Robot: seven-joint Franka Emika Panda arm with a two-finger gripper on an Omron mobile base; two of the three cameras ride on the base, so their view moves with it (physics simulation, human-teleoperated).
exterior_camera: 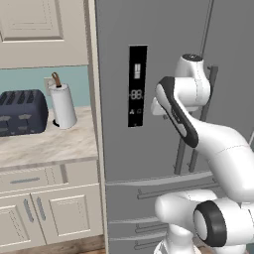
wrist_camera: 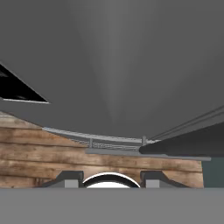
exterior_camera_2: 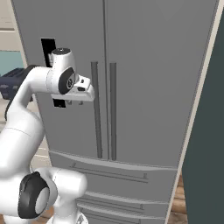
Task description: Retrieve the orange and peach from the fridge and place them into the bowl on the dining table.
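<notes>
The fridge (exterior_camera: 119, 149) (exterior_camera_2: 153, 87) (wrist_camera: 113, 65) fills the scene, both grey doors closed and its black display panel (exterior_camera: 137, 87) lit. My gripper (exterior_camera_2: 87, 97) (wrist_camera: 111, 177) hovers just left of the left door's vertical handle (exterior_camera_2: 95, 109), close to the door face. Its fingertips (wrist_camera: 70, 178) stand apart with nothing between them, so it is open. In the hand view the handle (wrist_camera: 183, 144) runs as a dark bar off to the right of the fingers. The orange, peach, bowl and dining table are out of view.
Left of the fridge is the wall counter (exterior_camera: 49, 144) with a dark toaster (exterior_camera: 22, 111) and a paper towel roll (exterior_camera: 63, 105), over cream cabinets. Fridge drawers (exterior_camera_2: 113, 175) lie below the doors. A dark panel (exterior_camera_2: 205, 144) stands to the right.
</notes>
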